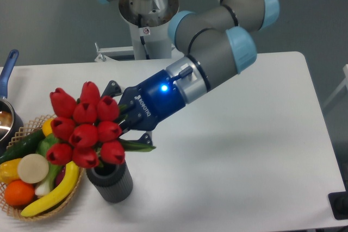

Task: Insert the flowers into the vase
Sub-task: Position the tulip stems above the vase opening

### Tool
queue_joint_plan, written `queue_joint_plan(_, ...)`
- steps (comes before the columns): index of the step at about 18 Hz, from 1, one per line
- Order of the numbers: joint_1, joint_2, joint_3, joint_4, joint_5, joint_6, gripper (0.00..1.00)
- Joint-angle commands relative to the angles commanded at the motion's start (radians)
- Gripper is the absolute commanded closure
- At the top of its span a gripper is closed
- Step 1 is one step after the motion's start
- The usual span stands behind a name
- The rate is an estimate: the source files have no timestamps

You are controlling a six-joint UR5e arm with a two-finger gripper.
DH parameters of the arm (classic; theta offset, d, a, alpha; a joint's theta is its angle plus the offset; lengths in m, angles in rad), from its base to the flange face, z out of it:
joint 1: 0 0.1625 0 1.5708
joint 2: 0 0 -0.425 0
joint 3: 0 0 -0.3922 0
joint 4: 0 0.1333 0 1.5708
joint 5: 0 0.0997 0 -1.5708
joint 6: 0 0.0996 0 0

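Observation:
The flowers (85,126), a bunch of red tulip buds with green leaves, hang in the air above the left side of the table. My gripper (126,123) is shut on their stems from the right, its blue body tilted down and to the left. The vase (110,182), a dark grey ribbed cylinder, stands upright below the bunch and slightly to its right. The lowest buds overlap the vase's mouth in this view and hide part of its rim. The stem ends stick out past the fingers.
A wicker basket (75,129) of fruit and vegetables stands just left of the vase, partly behind the buds. A blue-handled metal pot (7,80) sits at the far left edge. The robot's base column (147,23) rises at the back.

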Motion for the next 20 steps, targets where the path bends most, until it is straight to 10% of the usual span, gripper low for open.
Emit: queue_joint_plan(20,-0.014,-0.052,-0.029,0.023,0.012,0.081,0.73)
